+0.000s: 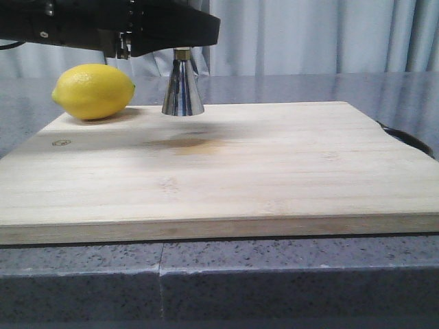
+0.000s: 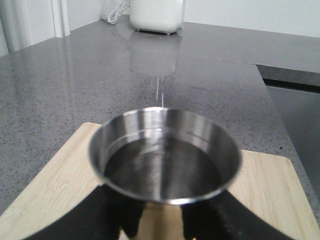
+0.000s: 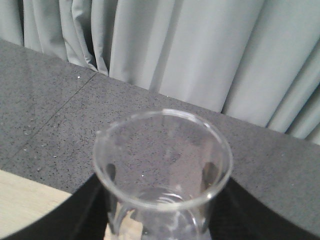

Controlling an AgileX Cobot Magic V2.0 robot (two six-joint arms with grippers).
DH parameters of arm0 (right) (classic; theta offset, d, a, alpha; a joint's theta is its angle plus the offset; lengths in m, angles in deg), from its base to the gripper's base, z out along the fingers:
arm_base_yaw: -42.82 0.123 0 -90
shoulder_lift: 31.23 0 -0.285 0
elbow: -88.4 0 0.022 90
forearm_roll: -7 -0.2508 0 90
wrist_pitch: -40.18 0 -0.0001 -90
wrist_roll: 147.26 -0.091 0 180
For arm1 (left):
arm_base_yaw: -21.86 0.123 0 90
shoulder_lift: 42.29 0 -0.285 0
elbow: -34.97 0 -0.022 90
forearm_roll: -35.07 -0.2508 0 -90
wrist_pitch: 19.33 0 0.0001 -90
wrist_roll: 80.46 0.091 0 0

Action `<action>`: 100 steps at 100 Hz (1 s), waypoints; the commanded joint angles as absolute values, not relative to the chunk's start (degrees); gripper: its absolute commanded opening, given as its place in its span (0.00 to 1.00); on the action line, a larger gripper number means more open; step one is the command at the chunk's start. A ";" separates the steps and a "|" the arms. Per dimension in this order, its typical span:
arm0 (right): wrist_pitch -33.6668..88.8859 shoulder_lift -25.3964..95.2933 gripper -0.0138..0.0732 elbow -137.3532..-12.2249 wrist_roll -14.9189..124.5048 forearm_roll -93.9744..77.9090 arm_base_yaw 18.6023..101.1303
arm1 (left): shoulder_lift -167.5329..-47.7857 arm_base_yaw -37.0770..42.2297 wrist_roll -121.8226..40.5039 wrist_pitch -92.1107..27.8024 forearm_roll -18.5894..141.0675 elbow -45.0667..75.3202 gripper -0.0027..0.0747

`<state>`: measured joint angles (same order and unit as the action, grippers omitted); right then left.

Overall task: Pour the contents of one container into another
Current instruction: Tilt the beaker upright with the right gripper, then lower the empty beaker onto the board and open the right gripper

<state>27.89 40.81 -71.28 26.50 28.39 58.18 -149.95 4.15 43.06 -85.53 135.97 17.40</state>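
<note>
The steel jigger is held above the wooden cutting board at its back left, its gold waist band just under my left arm. My left gripper reaches in from the left and hides the upper cone. In the left wrist view I look down into the jigger's open cup, and my left gripper is shut on its body below the rim. The clear glass beaker sits upright in my right gripper, with black fingers pressed on both sides. Beaker and right gripper are outside the front view.
A yellow lemon lies on the board just left of the jigger. A dark curved object lies past the board's right edge. A white appliance stands on the grey counter beyond, with a dark recess beside it. Grey curtains hang behind.
</note>
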 commanded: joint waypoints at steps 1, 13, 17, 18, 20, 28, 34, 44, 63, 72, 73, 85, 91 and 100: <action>40.18 37.96 0.46 -66.61 26.25 24.20 55.77 | -147.21 3.57 42.72 -90.87 141.06 19.03 0.37; 54.20 38.11 0.46 -56.41 26.16 21.17 55.46 | -147.21 3.57 42.72 -90.87 141.06 19.03 0.37; 59.59 38.68 0.46 -53.73 26.16 21.17 55.46 | -147.21 3.57 42.72 -90.87 141.06 19.03 0.37; 60.52 38.91 0.46 -52.70 26.12 21.17 55.46 | -147.21 3.57 42.72 -90.87 141.06 19.03 0.37; 63.30 39.28 0.46 -51.20 25.63 21.17 55.46 | -147.21 3.57 42.72 -90.87 141.06 19.03 0.37; 73.48 41.22 0.46 -46.54 25.52 21.17 55.46 | -147.21 3.57 42.72 -90.87 141.06 19.03 0.37; 78.63 43.30 0.46 -44.29 25.52 21.17 55.46 | -147.21 3.57 42.72 -90.87 141.06 19.03 0.37; 83.35 47.14 0.46 -42.89 25.52 21.17 55.46 | -147.21 3.57 42.72 -90.87 141.06 19.03 0.37; 87.77 53.81 0.46 -42.89 25.52 21.44 55.46 | -147.21 3.57 42.72 -90.87 141.06 19.03 0.37; 90.10 56.03 0.46 -42.89 25.52 22.71 55.46 | -147.21 3.57 42.72 -90.87 141.06 19.03 0.37; 90.38 56.17 0.46 -42.89 25.52 22.89 55.46 | -147.21 3.57 42.72 -90.87 141.06 19.03 0.37; 91.17 58.13 0.46 -42.89 25.52 23.86 55.46 | -147.21 3.57 42.72 -90.87 141.06 19.03 0.37; 91.17 59.04 0.46 -42.89 25.52 24.23 55.46 | -147.21 3.57 42.72 -90.87 141.06 19.03 0.37; 91.30 60.48 0.46 -42.89 25.52 24.87 55.46 | -147.21 3.57 42.72 -90.87 141.06 19.03 0.37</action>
